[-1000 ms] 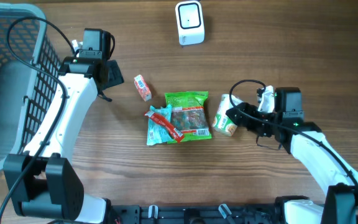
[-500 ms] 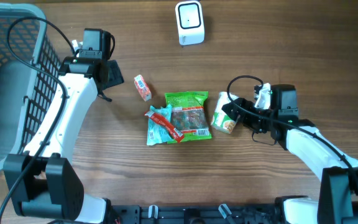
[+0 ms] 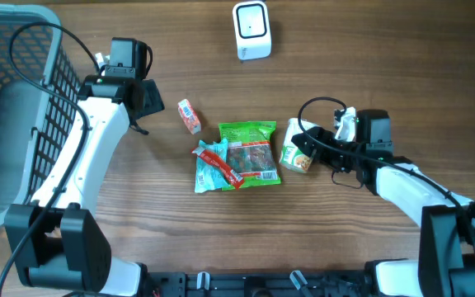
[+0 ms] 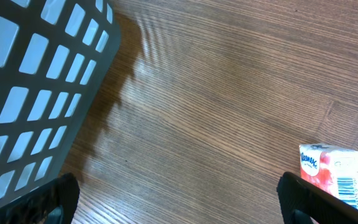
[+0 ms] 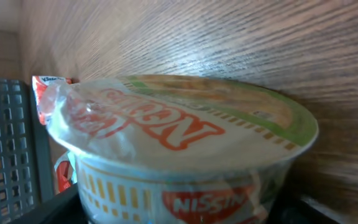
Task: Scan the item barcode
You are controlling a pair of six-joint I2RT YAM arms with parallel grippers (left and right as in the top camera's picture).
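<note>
Wooden table (image 3: 402,74) from above: grey basket (image 3: 7,124) at far left, white scanner (image 3: 251,30) at top centre, well apart from the goods. Noodle cup (image 3: 297,150) on its side just beside green snack bag (image 3: 250,153), inside right gripper (image 3: 307,148); cannot tell if clamped or only around it. Left gripper (image 3: 145,111) near small red pack (image 3: 190,115), jaws wide apart, holding nothing.

Left wrist: shows basket wall (image 4: 36,81) at left and red pack (image 4: 331,171) at right edge.

Right wrist: shows noodle cup (image 5: 179,149) very close, filling the frame.
</note>
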